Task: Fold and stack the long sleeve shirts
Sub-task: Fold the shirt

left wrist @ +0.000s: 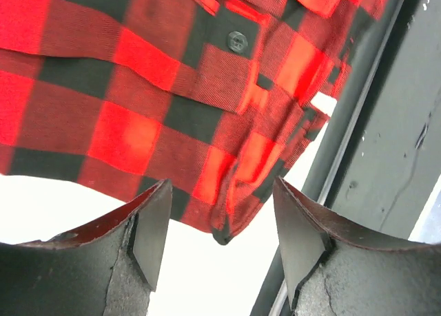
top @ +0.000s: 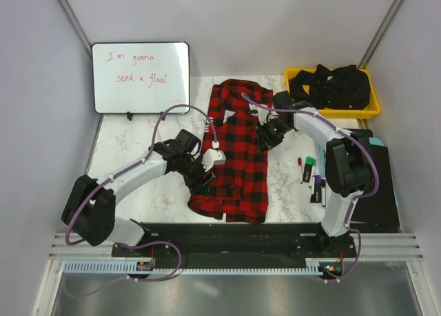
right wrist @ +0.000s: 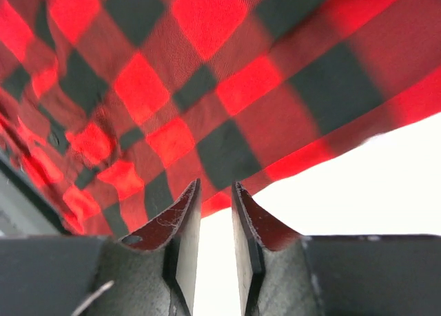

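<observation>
Work surface: a white marble table (top: 131, 164) inside a plain-walled booth.

Reference landmark: the shirt (top: 238, 151). It lies flat at the table centre as a long, narrow strip. One end points away from the arms. The other end lies close to the black base rail (top: 275, 232). A whiteboard (top: 140, 77) stands far-left of the shirt. A yellow bin (top: 370, 111) of dark cloth sits far-right. Markers (top: 311, 175) lie just right of the shirt.

Left gripper (left wrist: 222, 192): at the shirt's left edge, in its nearer half. The jaws stand wide apart and hold nothing. The cloth edge lies just beyond the fingertips.

Right gripper (right wrist: 216, 186): at the shirt's right edge, in its farther half. The jaws are a narrow slit apart with bare table showing between them. Nothing is gripped.

Probable faults and causes:
1. The right slit looks too narrow to admit a layered edge. Closing there may pinch nothing or push the cloth aside.
2. The left jaws may catch only the top layer, and the strip would open on lifting.
3. Unequal lift between the arms would skew the fold.
4. The near end may snag on the rail.
5. Dragged cloth may sweep the markers.
</observation>
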Robot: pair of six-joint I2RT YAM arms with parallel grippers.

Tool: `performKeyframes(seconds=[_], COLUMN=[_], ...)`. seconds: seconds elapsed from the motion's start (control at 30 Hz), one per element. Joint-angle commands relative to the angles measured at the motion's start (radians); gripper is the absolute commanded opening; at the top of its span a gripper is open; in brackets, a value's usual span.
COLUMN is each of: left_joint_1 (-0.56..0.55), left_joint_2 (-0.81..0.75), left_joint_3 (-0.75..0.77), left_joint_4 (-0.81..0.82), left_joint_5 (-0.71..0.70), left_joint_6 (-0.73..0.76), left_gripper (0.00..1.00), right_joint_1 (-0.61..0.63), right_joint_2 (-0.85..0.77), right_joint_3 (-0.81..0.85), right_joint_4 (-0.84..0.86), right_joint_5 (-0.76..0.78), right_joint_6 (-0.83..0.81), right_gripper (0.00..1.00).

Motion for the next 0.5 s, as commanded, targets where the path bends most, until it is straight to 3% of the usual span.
performKeyframes(seconds=[0.0, 0.17, 0.37, 0.47], left_joint_1=[-0.072, -0.135, -0.206, -0.25], left_joint_2=[-0.099, -0.137, -0.114, -0.078], left_joint_3=[-0.065, -0.165, -0.235, -0.229], left_joint_4=[0.083, 0.285, 0.583, 0.64], left_joint_5=[0.049, 0.023, -0.046, -0.081], left_joint_6=[0.08, 0.17, 0.161, 0.186], left_gripper=[0.68, 0.64, 0.69, 0.73], right_joint_1=[0.009, 0.06, 0.088, 0.088], right_joint_2=[-0.007, -0.039, -0.165, -0.194], right_joint_3=[-0.059, -0.086, -0.289, -0.343], right_joint_4=[-0.004, -0.021, 0.224, 0.276], right_joint_5=[-0.065, -0.158, -0.237, -0.241], right_joint_6=[-0.001, 0.033, 0.312, 0.371], right_gripper=[0.31, 0.34, 0.37, 0.37])
